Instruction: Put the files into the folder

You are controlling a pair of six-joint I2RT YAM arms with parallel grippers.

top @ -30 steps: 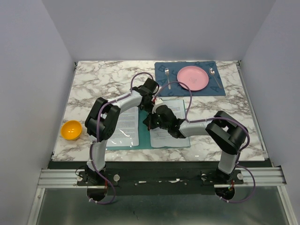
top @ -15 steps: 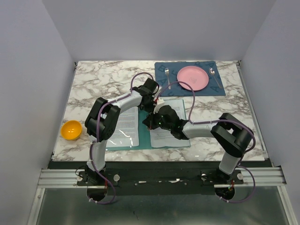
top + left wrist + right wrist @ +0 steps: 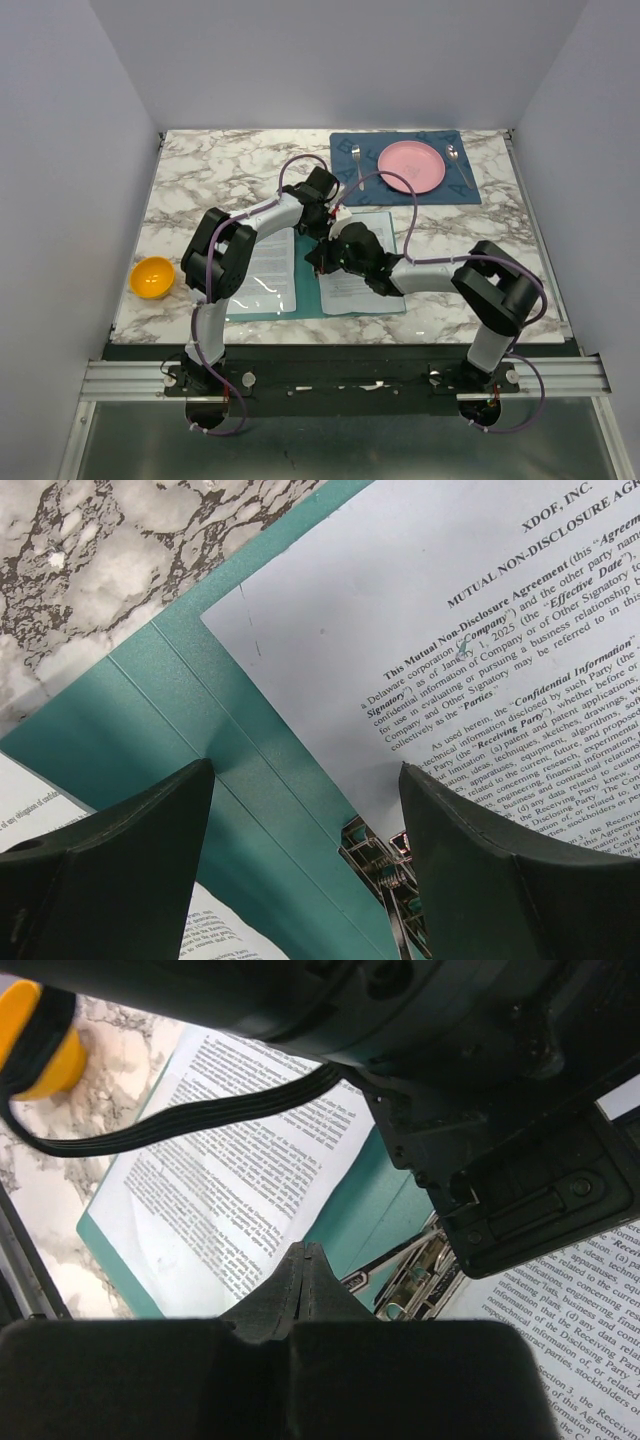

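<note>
The teal folder (image 3: 308, 292) lies open on the marble table, with a printed white sheet on its left half (image 3: 268, 262) and one on its right half (image 3: 365, 282). My left gripper (image 3: 328, 218) is open and empty above the top of the spine. In the left wrist view it (image 3: 305, 770) straddles the teal spine (image 3: 200, 700) and the metal clip (image 3: 385, 860), next to the right sheet (image 3: 450, 610). My right gripper (image 3: 318, 260) is shut and empty over the spine. In the right wrist view it (image 3: 303, 1248) sits between the left sheet (image 3: 230, 1190) and the clip (image 3: 425, 1265).
A dark blue placemat (image 3: 440, 195) at the back right holds a pink plate (image 3: 411, 166), a fork (image 3: 357, 160) and a spoon (image 3: 455, 158). An orange bowl (image 3: 153, 277) stands at the table's left edge. Both arms cross close together over the folder.
The right arm's elbow has swung a little to the right and its gripper has risen slightly over the spine. The left arm has not moved.
</note>
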